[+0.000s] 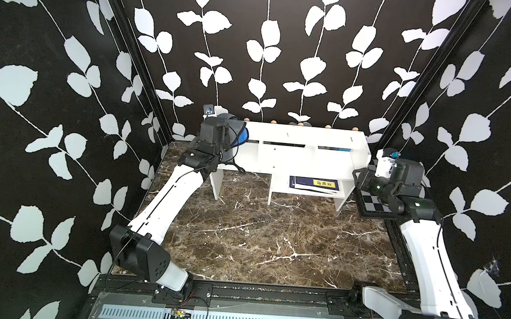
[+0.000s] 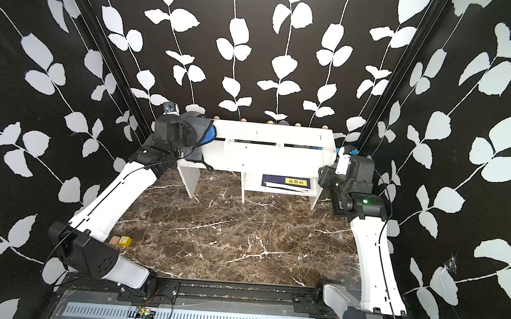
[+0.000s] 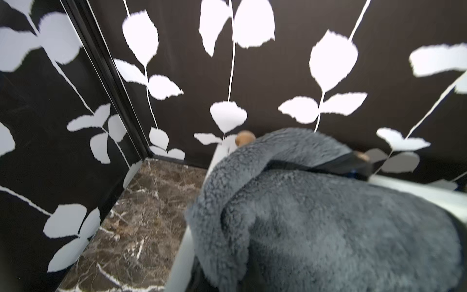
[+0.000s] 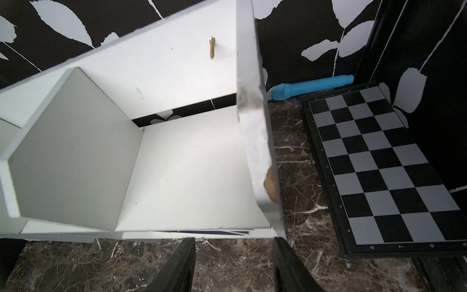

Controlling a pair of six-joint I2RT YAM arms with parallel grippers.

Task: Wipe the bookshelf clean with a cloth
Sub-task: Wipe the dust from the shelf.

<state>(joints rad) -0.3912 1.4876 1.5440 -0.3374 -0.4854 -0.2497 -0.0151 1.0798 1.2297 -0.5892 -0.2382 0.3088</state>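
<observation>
The white bookshelf stands against the back wall in both top views. The fluffy dark grey cloth lies bunched on the left end of its top board, partly hanging over the front. My left gripper is buried in the cloth and shut on it; its fingers are hidden. In the left wrist view the cloth fills the lower right. My right gripper is open and holds nothing, just in front of the shelf's right end compartment.
A checkered board lies on the marble right of the shelf, under my right arm. A blue cylinder lies behind it by the wall. A dark blue book sits on the lower shelf. A small yellow cube rests near the left arm.
</observation>
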